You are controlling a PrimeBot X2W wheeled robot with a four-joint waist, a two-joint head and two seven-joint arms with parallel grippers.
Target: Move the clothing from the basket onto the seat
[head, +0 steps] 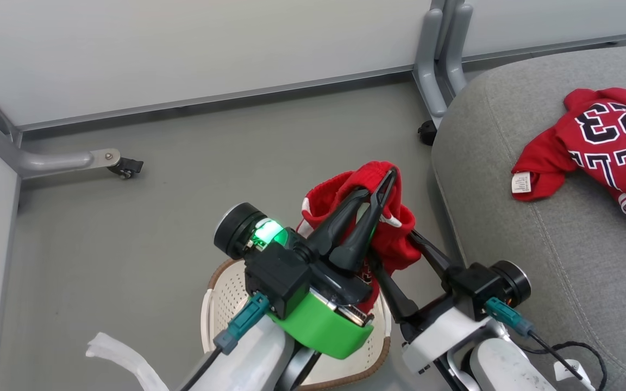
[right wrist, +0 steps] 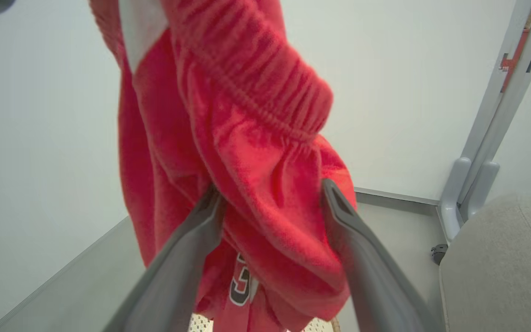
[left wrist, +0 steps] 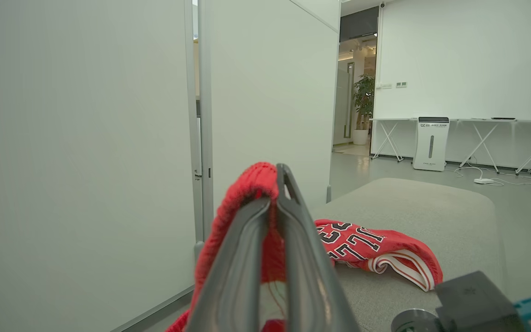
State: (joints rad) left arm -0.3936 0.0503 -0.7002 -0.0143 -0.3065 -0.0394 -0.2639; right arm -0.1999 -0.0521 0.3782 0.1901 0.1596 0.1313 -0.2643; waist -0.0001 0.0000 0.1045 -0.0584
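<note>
Above the basket (head: 220,296), the left gripper (head: 385,182) pinches the second red garment (head: 340,193) aloft, the right gripper (right wrist: 272,189) spread wide around its hanging folds, while the jersey (head: 612,141) already lies on the seat (head: 508,217); the half-hidden basket appears otherwise empty.

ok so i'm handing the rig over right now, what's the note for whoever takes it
Left gripper: shut on the red ribbed-band fabric garment, held up above the cream-white perforated plastic basket.
Right gripper: open, fingers either side of the hanging cloth.
Done: red "23" lettered jersey lies on the grey fabric seat.
Left: carry the held garment to the seat and release.
</note>
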